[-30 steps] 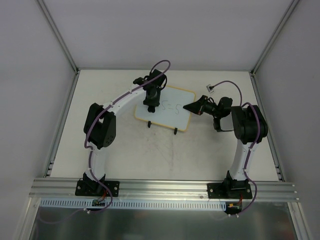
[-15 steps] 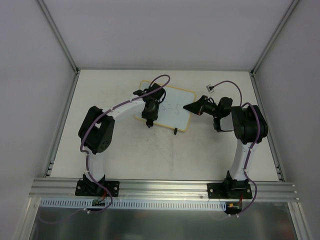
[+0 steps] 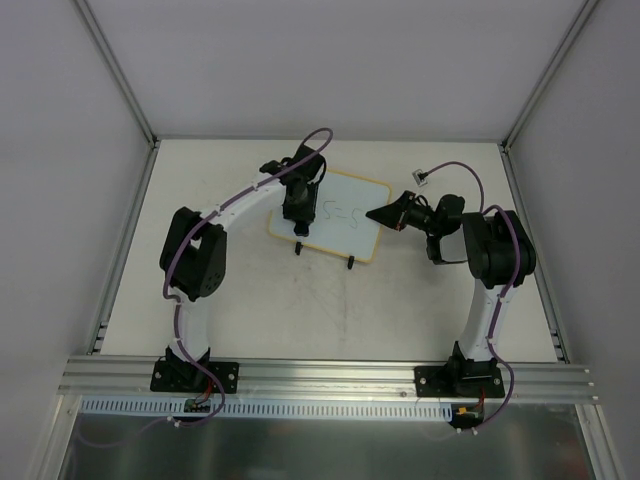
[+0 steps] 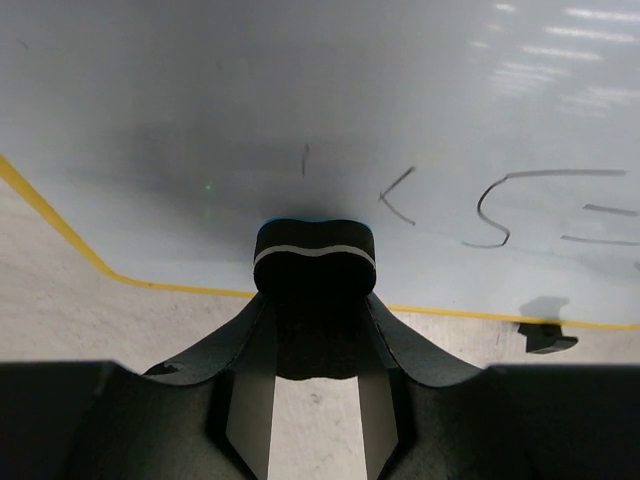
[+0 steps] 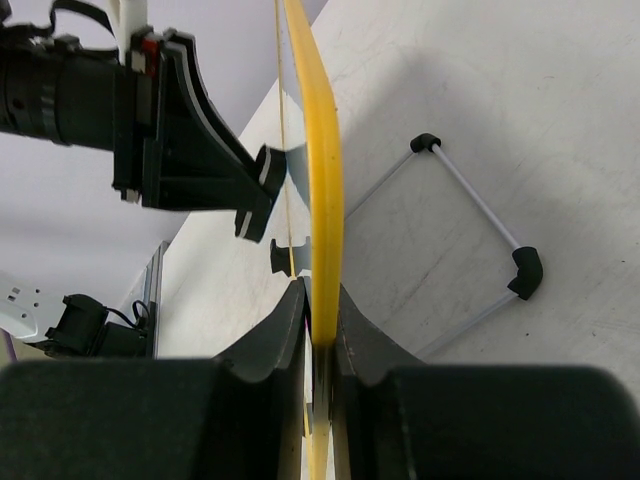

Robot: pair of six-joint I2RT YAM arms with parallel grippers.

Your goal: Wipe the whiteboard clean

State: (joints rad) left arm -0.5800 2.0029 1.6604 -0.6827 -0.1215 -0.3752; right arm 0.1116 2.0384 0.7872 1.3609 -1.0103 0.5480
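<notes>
right fingers (image 5: 285, 335) pinching whiteboard (image 3: 362, 198) edge to steady it | left fingers (image 4: 246, 405) clamped on eraser (image 4: 314, 268), pressed against board for wiping

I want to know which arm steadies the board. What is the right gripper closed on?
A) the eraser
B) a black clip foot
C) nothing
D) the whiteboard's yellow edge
D: in the right wrist view the right gripper pinches the yellow frame of the whiteboard edge-on, while the left gripper holds the eraser against the board's face.
</notes>
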